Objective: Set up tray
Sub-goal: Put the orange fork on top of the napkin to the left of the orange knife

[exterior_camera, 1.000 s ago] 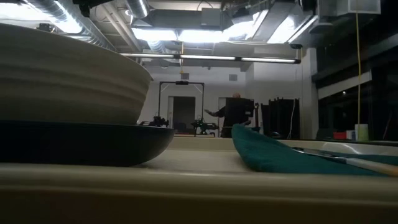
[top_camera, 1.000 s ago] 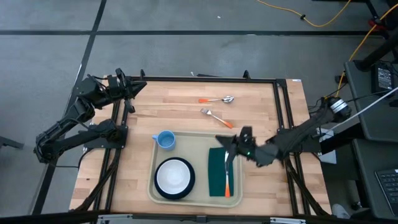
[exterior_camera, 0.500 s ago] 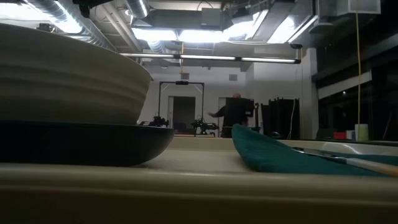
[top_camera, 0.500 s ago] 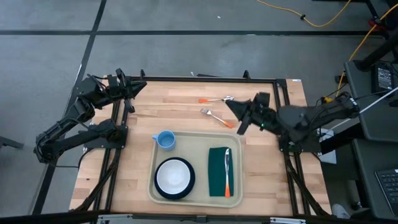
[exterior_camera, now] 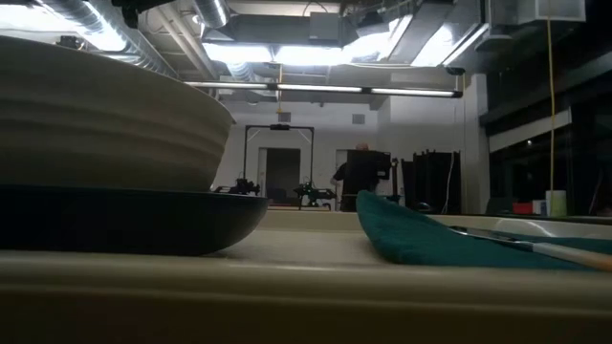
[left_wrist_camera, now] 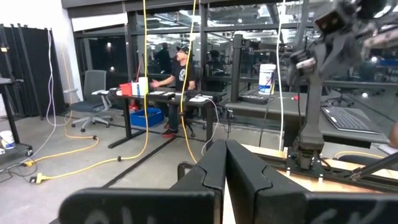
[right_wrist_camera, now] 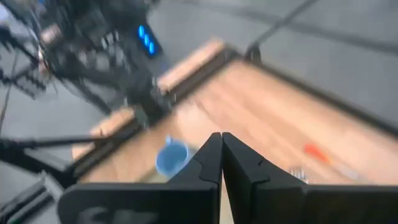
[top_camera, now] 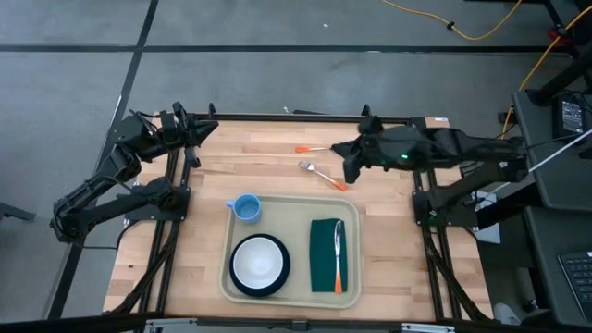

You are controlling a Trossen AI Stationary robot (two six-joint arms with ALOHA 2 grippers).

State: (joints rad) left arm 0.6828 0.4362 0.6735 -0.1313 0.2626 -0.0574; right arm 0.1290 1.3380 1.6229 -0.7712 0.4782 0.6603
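The beige tray [top_camera: 225,268] lies at the table's near middle. On it stand a blue cup [top_camera: 246,207] at its far left corner, a white bowl on a dark plate [top_camera: 260,265], and a green napkin [top_camera: 324,257] with an orange-handled utensil [top_camera: 339,254] lying on top. An orange-handled fork [top_camera: 321,174] and a spoon [top_camera: 307,149] lie on the wood beyond the tray. My right gripper [top_camera: 337,148] hangs shut above the spoon, covering its bowl end. My left gripper [top_camera: 211,128] waits shut at the table's far left corner.
Bare wood lies to the left and right of the tray. A black frame [top_camera: 305,118] runs round the table's edges. In the low view the bowl [exterior_camera: 96,124] and the napkin [exterior_camera: 430,239] fill the foreground behind the tray's rim [exterior_camera: 306,296]. A person stands far off in the room.
My right gripper has risen from over the napkin's far end on the tray and swung toward the table's far edge, rolling as it went; it now hangs above the spoon. The utensil stays on the napkin.
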